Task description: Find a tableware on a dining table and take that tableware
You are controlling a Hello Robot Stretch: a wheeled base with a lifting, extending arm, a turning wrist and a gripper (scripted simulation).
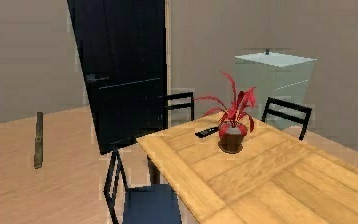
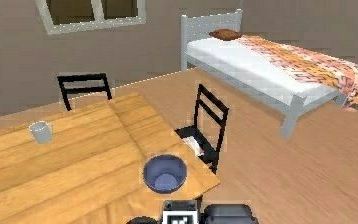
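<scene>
A wooden dining table (image 2: 77,165) takes up the arm side view's left. On it stand a blue bowl (image 2: 166,175) near the table's corner and a small grey cup (image 2: 39,131) farther left. Just below the bowl, at the bottom edge, a white marker square (image 2: 180,212) and the gripper's dark body (image 2: 147,219) peek in. Its far end is cut off, so I cannot tell whether it holds anything. In the forward view the table (image 1: 277,175) carries a red plant in a dark pot (image 1: 232,125) and a flat dark object (image 1: 205,131).
Black chairs (image 2: 84,90) (image 2: 209,122) flank the table, with others (image 1: 177,105) (image 1: 287,116) and a blue-seated one (image 1: 139,200) ahead. A bed (image 2: 277,65) stands at the arm side view's right. A dark door (image 1: 117,70), a white dresser (image 1: 275,75) and a bat on the floor lie ahead.
</scene>
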